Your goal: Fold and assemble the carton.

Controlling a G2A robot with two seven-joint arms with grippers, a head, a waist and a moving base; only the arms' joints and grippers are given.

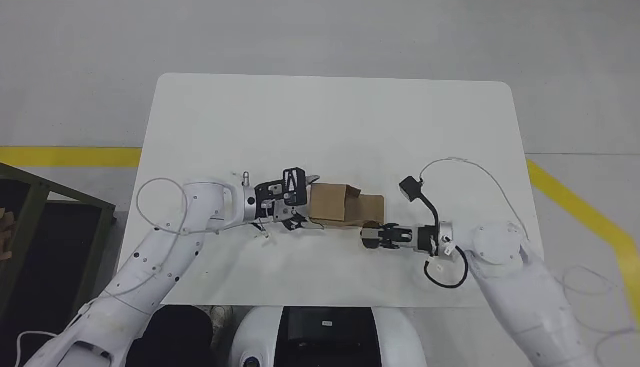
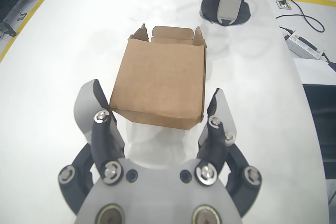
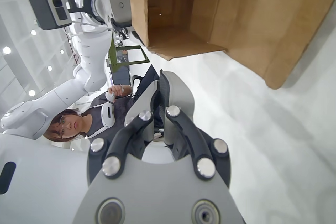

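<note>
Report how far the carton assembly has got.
Done: the carton is squared up into a box, lying on its side on the table. In hand: the open left claw brackets its closed end; the shut right claw faces the open mouth. Remaining: the lid flap and side tabs are unfolded.

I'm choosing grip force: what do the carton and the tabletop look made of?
Carton: brown cardboard, matte, seemingly thin; ragged torn flap edges and creased folds show it. Table: smooth white surface, faintly glossy, likely laminate or painted board; cannot tell which.
</note>
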